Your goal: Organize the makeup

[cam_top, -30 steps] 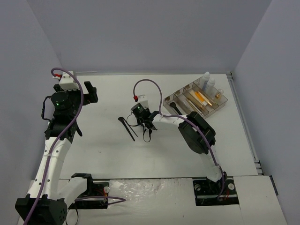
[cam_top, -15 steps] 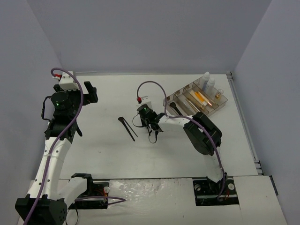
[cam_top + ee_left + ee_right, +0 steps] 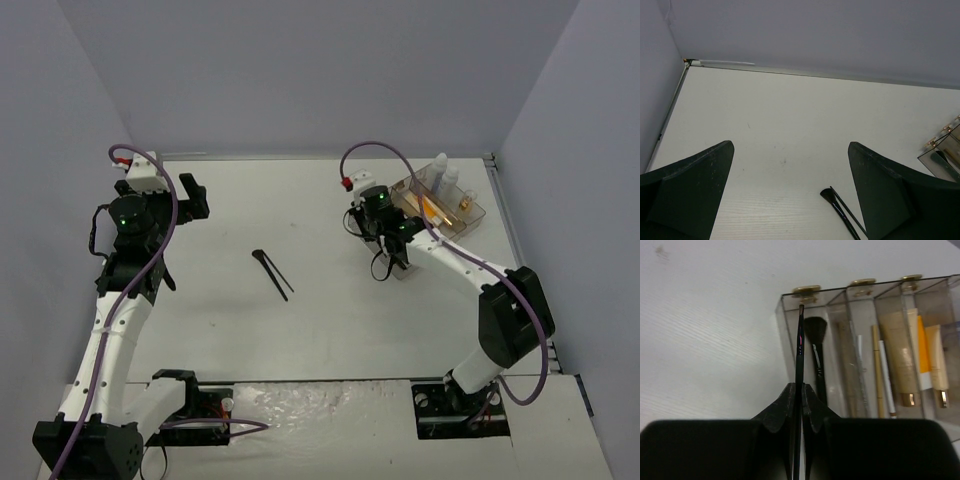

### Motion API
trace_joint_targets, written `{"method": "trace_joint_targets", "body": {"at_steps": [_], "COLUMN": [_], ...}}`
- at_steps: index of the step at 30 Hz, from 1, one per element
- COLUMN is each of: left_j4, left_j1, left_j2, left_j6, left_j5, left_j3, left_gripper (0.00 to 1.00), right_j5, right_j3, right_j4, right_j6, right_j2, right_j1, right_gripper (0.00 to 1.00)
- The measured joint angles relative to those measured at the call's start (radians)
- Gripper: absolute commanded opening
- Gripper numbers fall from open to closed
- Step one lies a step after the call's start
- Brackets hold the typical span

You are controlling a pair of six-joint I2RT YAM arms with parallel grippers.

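Note:
My right gripper [image 3: 800, 386] is shut on a slim black brush [image 3: 799, 352] and holds it over the left end of the clear smoky tray [image 3: 790, 296]; it shows in the top view [image 3: 392, 262] beside the tray [image 3: 478, 212]. The tray holds a black fan brush [image 3: 816, 340], thin tan sticks [image 3: 876, 365], an orange white-capped tube [image 3: 921, 355] and, at the back, two white bottles [image 3: 443, 172]. Two more black brushes [image 3: 271, 270] lie on the table mid-left, also in the left wrist view [image 3: 840, 207]. My left gripper [image 3: 790, 190] is open, raised at the far left [image 3: 190, 200].
The white table [image 3: 300, 330] is enclosed by grey walls at the back and both sides. The right arm's purple cable [image 3: 375, 150] arcs above the tray. Arm bases sit at the near edge.
My right gripper, holding the slim black brush, has swung right from the table's middle to the tray's left end. The left arm has not moved.

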Motion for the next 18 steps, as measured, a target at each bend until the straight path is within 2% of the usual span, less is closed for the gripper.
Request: {"method": "trace_joint_targets", "body": {"at_steps": [4, 8, 10, 11, 13, 18], "left_j4": [0.0, 0.0, 0.0, 0.0, 0.0, 0.0], "left_j1": [0.0, 0.0, 0.0, 0.0, 0.0, 0.0], "left_j2": [0.001, 0.006, 0.007, 0.007, 0.007, 0.007], "left_j6": [0.0, 0.0, 0.0, 0.0, 0.0, 0.0], "left_j5": [0.0, 0.0, 0.0, 0.0, 0.0, 0.0], "left_j3": [0.0, 0.0, 0.0, 0.0, 0.0, 0.0], "left_gripper": [0.97, 0.97, 0.97, 0.97, 0.97, 0.97], "right_j5": [-0.008, -0.015, -0.018, -0.019, -0.019, -0.03], "right_j3": [-0.008, -0.008, -0.005, -0.002, 0.002, 0.008], "right_j4": [-0.021, -0.046, -0.046, -0.047, -0.048, -0.055], "right_j6": [-0.11, -0.19, -0.221, -0.234, -0.252, -0.267], "right_j2": [-0.016, -0.001, 0.018, 0.032, 0.061, 0.106], "right_j1": [-0.083, -0.104, -0.104, -0.104, -0.104, -0.104], "right_gripper": [0.0, 0.0, 0.07, 0.18, 0.28, 0.44]}}
